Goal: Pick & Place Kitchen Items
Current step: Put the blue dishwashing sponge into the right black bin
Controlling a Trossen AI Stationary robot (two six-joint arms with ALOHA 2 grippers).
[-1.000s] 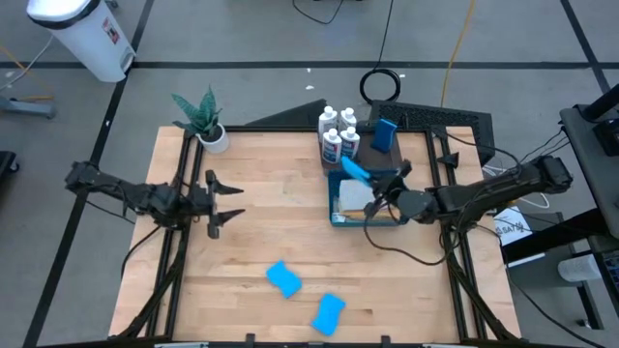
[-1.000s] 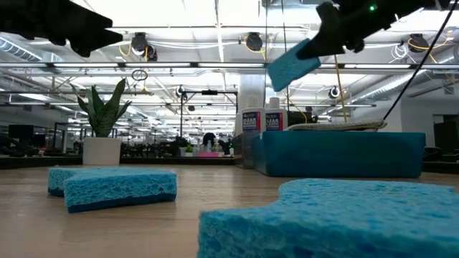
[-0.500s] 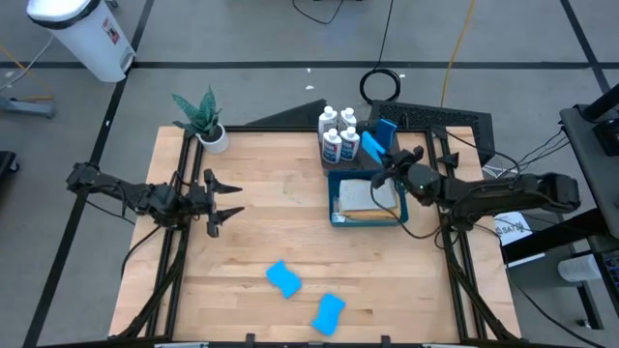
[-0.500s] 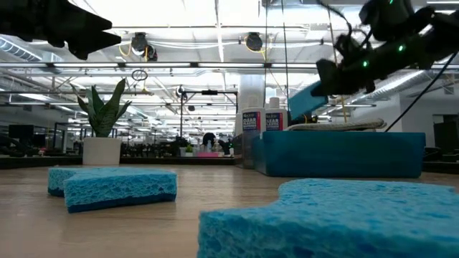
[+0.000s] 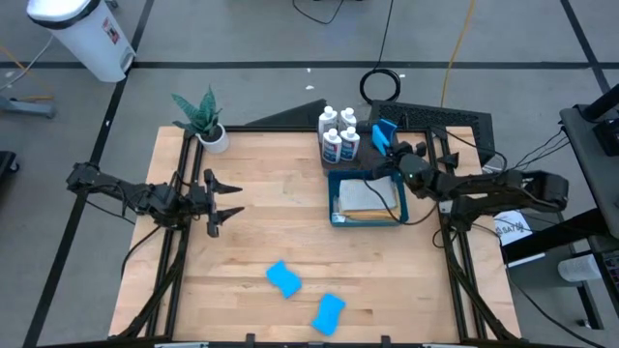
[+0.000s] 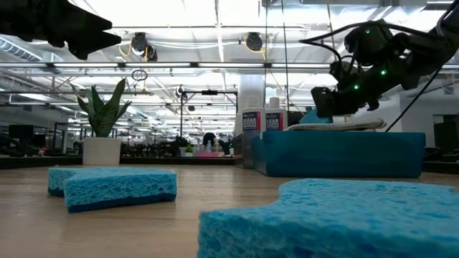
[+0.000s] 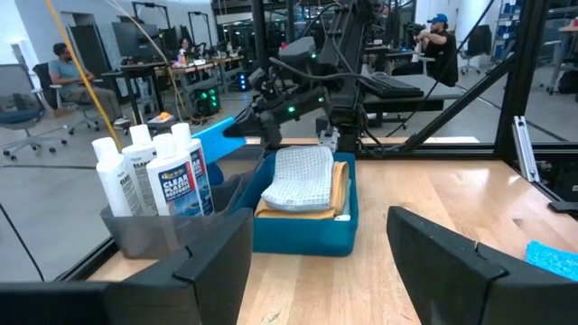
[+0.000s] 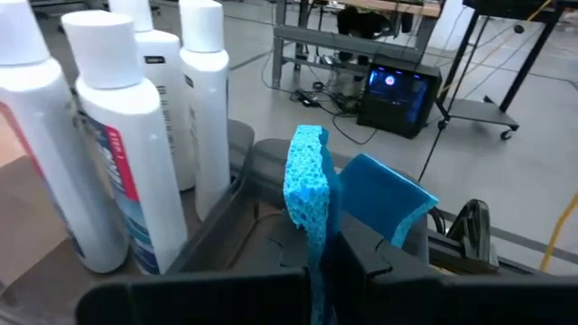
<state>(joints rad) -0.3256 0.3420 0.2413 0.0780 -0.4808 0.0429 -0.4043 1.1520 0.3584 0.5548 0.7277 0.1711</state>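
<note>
At the far left corner of the worktop [image 5: 290, 222] stands a potted plant [image 5: 205, 121] in a white pot. Along the left edge the left gripper [image 5: 224, 202] hangs above bare wood, its 2 fingers spread apart with nothing between them.

Near the front edge, toward the middle, lie 2 blue sponges [image 5: 283, 278] [image 5: 329, 312], close together but not touching.

At the far edge, right of centre, a dark grey tray [image 7: 172, 230] holds 4 white bottles [image 5: 338, 132] with blue labels, standing upright in a tight cluster at its left end. Touching the tray on its near side is the blue bin [image 5: 335, 215], which holds folded cloths: a grey cloth [image 7: 298, 179] on top of an orange cloth [image 7: 340, 185]. Whether more lies under them cannot be told.

The right gripper [image 5: 390, 150] hangs over the right end of the tray, beside the bottles and beyond the bin's far wall. Its fingers are closed on a blue sponge [image 8: 309, 200], which stands on edge between them; in the right wrist view the sponge rises up out of the fingers over the tray's floor. Just behind it a second blue sponge [image 8: 384, 204] leans in the tray's right end.

The worktop is pale wooden planks on a black frame. Beyond it the room is a large workshop with strip lights, desks, monitors and seated people [image 7: 68, 77].
</note>
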